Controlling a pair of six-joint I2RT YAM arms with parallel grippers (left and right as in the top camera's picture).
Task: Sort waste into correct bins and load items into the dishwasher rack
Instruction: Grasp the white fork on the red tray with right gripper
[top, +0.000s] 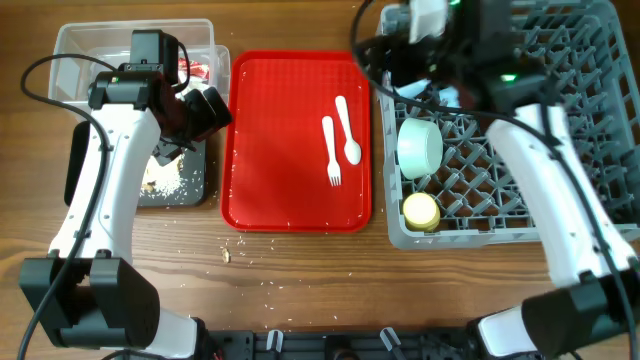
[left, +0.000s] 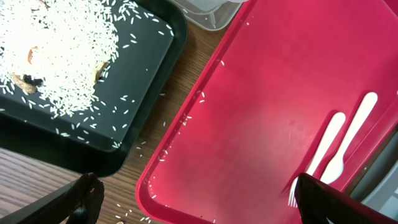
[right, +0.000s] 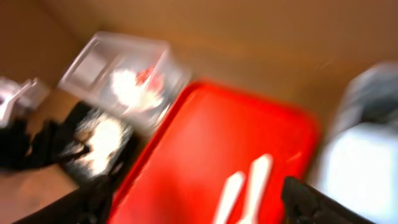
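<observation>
My left gripper (top: 212, 110) is open and empty, over the gap between the black tray (top: 190, 185) and the red tray. In the left wrist view the gripper (left: 199, 208) hangs above the red tray's corner. The black tray (left: 146, 74) holds rice-like crumbs and brown scraps (left: 56, 56). The white fork (top: 330, 150) and spoon (top: 347, 128) lie on the red tray. My right gripper (top: 375, 55) is open and empty near the grey rack's (top: 560, 215) left edge. The rack holds a pale green bowl (top: 420, 145) and a yellow cup (top: 420, 210). The clear tub (top: 80, 40) holds a red-and-white wrapper (top: 195, 72).
The flat red tray (top: 280, 190) lies between the bins and the rack. A few crumbs (top: 228, 255) lie on the wooden table in front of it. The right wrist view is blurred; it shows the tub (right: 99, 56), a white napkin (right: 127, 84), and the fork (right: 233, 193).
</observation>
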